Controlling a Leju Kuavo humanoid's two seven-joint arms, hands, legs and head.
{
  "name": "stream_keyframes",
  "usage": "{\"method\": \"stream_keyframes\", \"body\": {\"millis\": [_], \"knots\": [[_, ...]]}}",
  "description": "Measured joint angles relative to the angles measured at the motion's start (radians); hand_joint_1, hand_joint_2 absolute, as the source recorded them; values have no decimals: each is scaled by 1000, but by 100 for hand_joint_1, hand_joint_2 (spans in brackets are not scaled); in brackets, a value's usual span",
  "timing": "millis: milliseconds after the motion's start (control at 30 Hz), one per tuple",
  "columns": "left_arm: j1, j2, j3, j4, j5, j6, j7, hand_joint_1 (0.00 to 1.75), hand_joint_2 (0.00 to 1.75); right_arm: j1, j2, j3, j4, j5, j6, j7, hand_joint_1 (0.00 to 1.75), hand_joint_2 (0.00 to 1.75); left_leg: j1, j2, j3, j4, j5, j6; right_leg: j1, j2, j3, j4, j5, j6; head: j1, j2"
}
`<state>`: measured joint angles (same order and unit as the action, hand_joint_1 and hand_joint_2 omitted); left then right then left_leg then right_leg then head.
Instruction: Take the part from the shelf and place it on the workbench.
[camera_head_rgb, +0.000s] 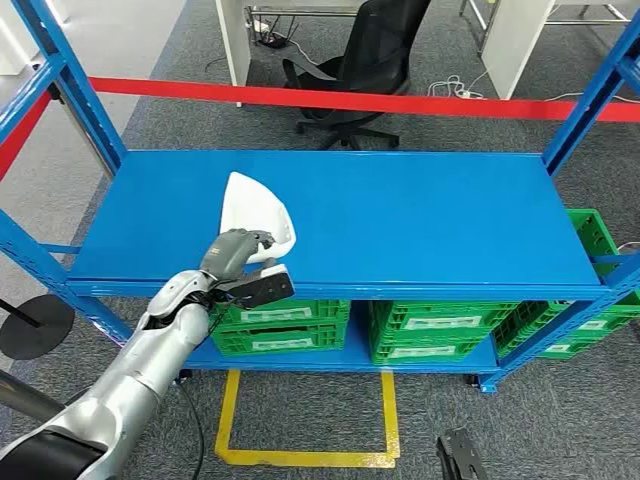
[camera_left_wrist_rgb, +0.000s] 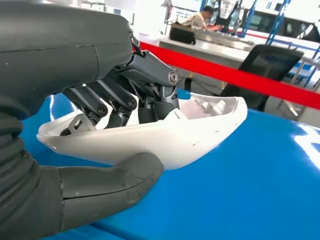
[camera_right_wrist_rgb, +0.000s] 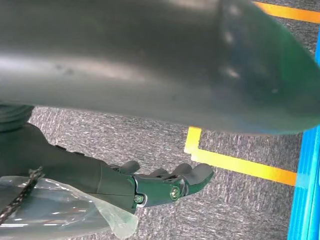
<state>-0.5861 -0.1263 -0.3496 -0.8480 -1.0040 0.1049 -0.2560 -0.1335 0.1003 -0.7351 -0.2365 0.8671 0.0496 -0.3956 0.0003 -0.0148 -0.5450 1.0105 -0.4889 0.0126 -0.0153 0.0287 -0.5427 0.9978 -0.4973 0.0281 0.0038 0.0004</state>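
On the blue shelf (camera_head_rgb: 423, 215), toward its left front edge, the left robot hand (camera_head_rgb: 240, 258) grips the white part (camera_head_rgb: 253, 212), fingers (camera_left_wrist_rgb: 124, 100) inside its hollow and thumb (camera_left_wrist_rgb: 113, 180) underneath. In front of the shelf's green crates (camera_head_rgb: 438, 332), low over the carpet, the right robot hand (camera_right_wrist_rgb: 166, 182) hangs spread, holding nothing.

Right hand (camera_right_wrist_rgb: 166, 182) hangs above grey carpet (camera_right_wrist_rgb: 158, 135), dark fingers (camera_right_wrist_rgb: 196, 175) stretched out and a little apart, nothing between them. Clear plastic wrap (camera_right_wrist_rgb: 75, 210) sits around the wrist. Yellow floor tape (camera_right_wrist_rgb: 241, 165) runs just beyond the fingertips, with a blue shelf frame (camera_right_wrist_rgb: 305, 190) at the edge.
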Motion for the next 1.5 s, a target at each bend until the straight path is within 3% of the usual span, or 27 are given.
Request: {"method": "stream_keyframes", "body": {"millis": [433,600,733,800,867,933,967,1000,1067,1133,1200,1267,1300,1367,1433,1467,1500], "knots": [[64,-2,-6,-132,30,2,-34,175,175,2,0,-1,0,-10,-6,-4,0,0,0,0,0,0,0,0,0,0,0,0,0,0,0,0],[189,-11,-50,-349,66,1,-55,175,175,13,0,-2,0,-27,-18,-16,0,0,-1,0,-2,1,-1,1,-2,0,-2,-1,0,1,0,0],[310,-11,-98,-524,88,23,-75,175,175,27,2,-9,2,-44,-40,-36,0,0,-7,1,-5,5,1,18,-8,2,-2,-8,9,16,-1,0],[372,-10,-117,-605,89,68,-86,175,175,36,4,-15,4,-46,-52,-50,0,0,-3,9,3,-19,17,28,-7,-3,-11,0,-6,20,1,0],[431,-6,-131,-673,82,121,-97,175,175,42,4,-18,4,-44,-51,-57,0,0,1,18,8,-41,33,37,-4,-13,-46,77,-64,21,4,0],[485,0,-143,-726,74,155,-105,175,175,48,5,-20,6,-47,-43,-58,0,0,0,25,2,-42,37,39,-5,-18,-102,212,-125,27,6,0],[510,4,-149,-748,70,165,-107,175,175,52,6,-21,6,-50,-37,-58,0,0,1,27,-1,-39,38,38,-8,-19,-120,260,-135,30,6,0],[531,7,-155,-768,66,172,-109,175,175,57,6,-23,7,-53,-32,-58,0,0,2,29,-5,-36,38,36,-11,-21,-123,271,-126,34,6,0],[558,13,-163,-799,62,181,-111,175,175,62,6,-27,8,-56,-28,-59,0,0,8,30,-12,-24,37,28,-19,-27,-70,176,-64,43,7,0],[572,18,-168,-823,61,184,-112,175,175,61,9,-31,9,-58,-26,-60,0,0,9,28,-25,-5,33,12,-21,-31,-2,58,-26,48,10,0],[580,21,-172,-843,60,185,-113,175,175,59,12,-35,9,-58,-24,-61,0,0,5,27,-39,12,36,-4,-18,-28,13,26,-29,38,11,0],[588,24,-174,-856,58,189,-114,175,175,61,12,-38,10,-59,-23,-62,0,0,7,27,-46,20,39,-15,-18,-26,-3,31,-23,16,9,0],[593,26,-174,-862,55,194,-114,175,175,62,12,-40,10,-60,-21,-64,0,0,9,26,-52,27,27,-21,-18,-26,-10,32,-18,6,9,0],[606,28,-175,-873,45,212,-114,175,175,63,12,-44,10,-65,-17,-67,0,0,11,24,-77,95,-43,-29,-17,-27,-30,31,-1,-14,4,0],[623,31,-177,-885,35,233,-114,175,175,66,12,-48,10,-69,-16,-71,0,0,11,23,-111,219,-134,-32,-12,-28,-53,32,17,-22,0,0],[632,32,-179,-889,31,244,-114,175,175,69,13,-51,10,-72,-20,-74,0,0,10,23,-118,269,-158,-31,-9,-29,-65,32,26,-24,0,0],[643,34,-181,-893,27,254,-114,175,175,71,14,-54,10,-75,-28,-79,0,0,10,23,-111,289,-160,-28,-6,-29,-78,33,35,-25,0,0]]}}
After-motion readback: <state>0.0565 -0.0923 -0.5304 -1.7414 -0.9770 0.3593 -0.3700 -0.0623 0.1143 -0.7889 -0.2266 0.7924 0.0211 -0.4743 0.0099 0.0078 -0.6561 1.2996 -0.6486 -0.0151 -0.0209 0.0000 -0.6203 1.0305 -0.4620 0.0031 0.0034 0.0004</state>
